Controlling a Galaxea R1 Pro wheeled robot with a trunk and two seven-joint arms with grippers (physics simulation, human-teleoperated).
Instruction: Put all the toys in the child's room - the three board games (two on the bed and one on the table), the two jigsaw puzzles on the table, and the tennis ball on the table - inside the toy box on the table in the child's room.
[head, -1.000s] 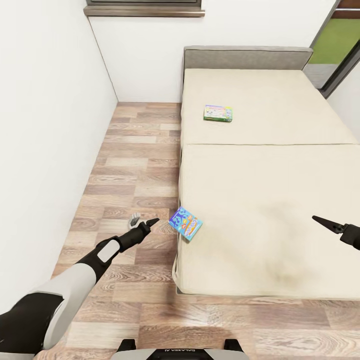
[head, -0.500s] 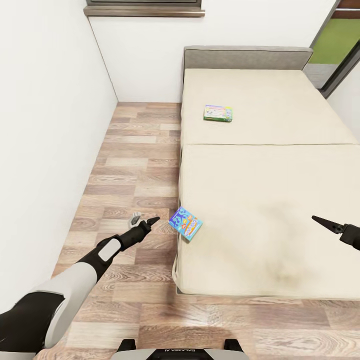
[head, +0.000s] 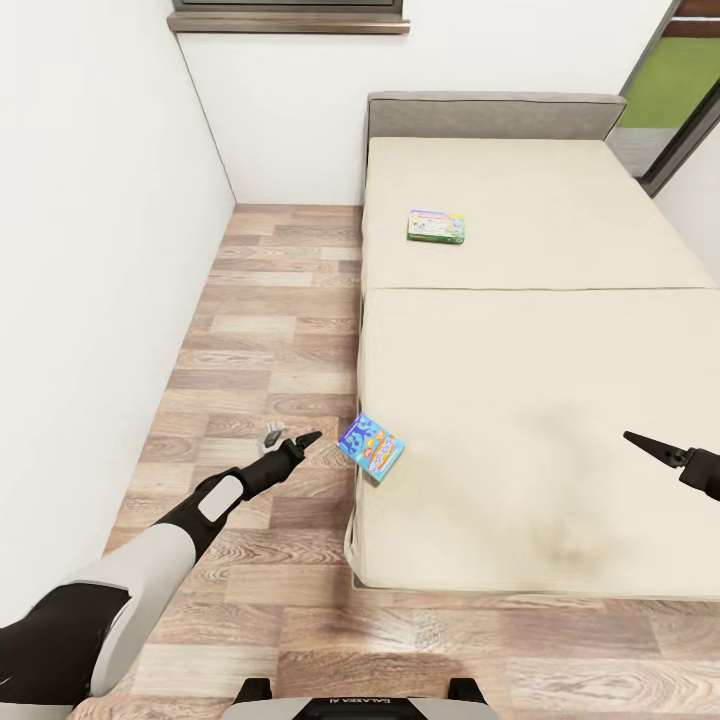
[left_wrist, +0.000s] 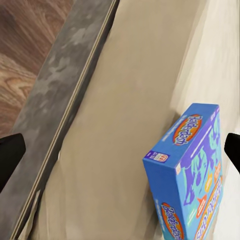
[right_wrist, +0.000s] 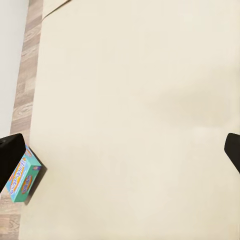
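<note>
A small blue board game (head: 370, 448) sits tilted at the left edge of the cream bed (head: 520, 400), partly over the side. My left gripper (head: 291, 438) hovers over the wood floor just left of it, open and apart from it. In the left wrist view the blue board game (left_wrist: 192, 170) lies ahead between the spread fingertips (left_wrist: 9, 155). A second, green-edged board game (head: 437, 227) lies flat farther up the bed. My right gripper (head: 640, 443) is open above the bed's right part, and its wrist view catches the blue board game (right_wrist: 22, 175) far off.
A white wall (head: 90, 250) runs close along the left of the narrow wood-plank floor strip (head: 270, 330). The grey headboard (head: 495, 105) stands at the far end below a window sill. A doorway (head: 670, 90) opens at the far right.
The left arm has shifted by barely a hair. Both boxes and the right gripper are where they were.
</note>
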